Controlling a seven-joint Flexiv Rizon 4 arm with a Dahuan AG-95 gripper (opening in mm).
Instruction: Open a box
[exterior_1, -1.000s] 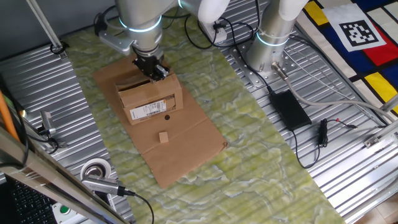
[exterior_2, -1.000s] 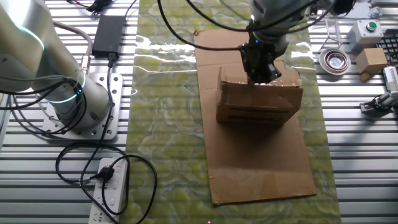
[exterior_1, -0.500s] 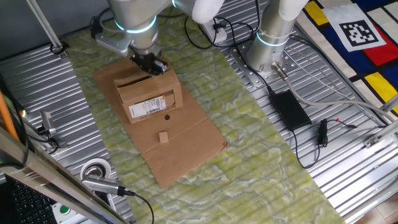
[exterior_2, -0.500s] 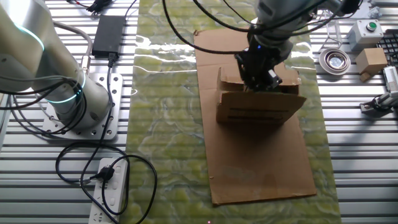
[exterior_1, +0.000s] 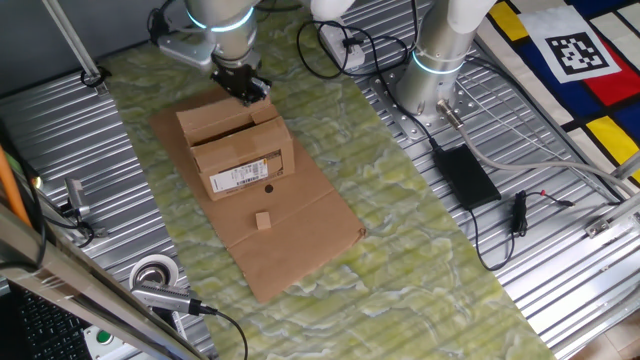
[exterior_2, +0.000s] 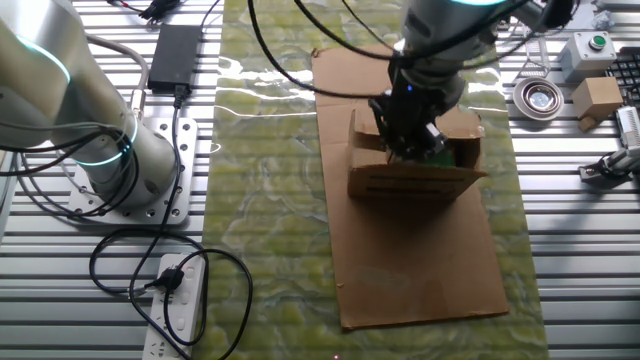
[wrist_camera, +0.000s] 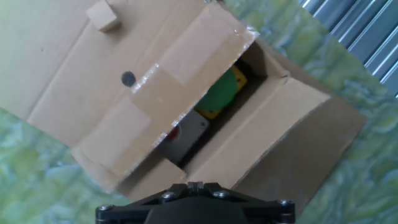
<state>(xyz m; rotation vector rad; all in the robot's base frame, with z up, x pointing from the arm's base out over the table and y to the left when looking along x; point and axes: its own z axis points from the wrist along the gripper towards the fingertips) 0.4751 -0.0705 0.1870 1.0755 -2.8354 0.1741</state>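
Observation:
The box (exterior_1: 240, 160) is a small brown carton with a white barcode label (exterior_1: 243, 176) on its side. It stands on a flat cardboard sheet (exterior_1: 300, 230) with a dark dot. Its back flap is lifted and tilts outward. My gripper (exterior_1: 247, 90) is at the box's back edge, fingers together, against that flap. In the other fixed view my gripper (exterior_2: 410, 145) hangs over the open top of the box (exterior_2: 410, 180). The hand view shows the box (wrist_camera: 186, 81) with a gap between its flaps, green, yellow, red and grey things inside, and my gripper (wrist_camera: 194, 185) at the bottom edge.
A small cardboard scrap (exterior_1: 263, 221) lies on the sheet. A second arm's base (exterior_1: 435, 70) stands at the back right, with a black power adapter (exterior_1: 465, 175) and cables beside it. A tape roll (exterior_1: 155, 275) lies at the front left. A power strip (exterior_2: 180, 300) lies on the table.
My gripper moved from the top of the box toward its back edge. The back flap swung up and outward, and the gap over the contents widened.

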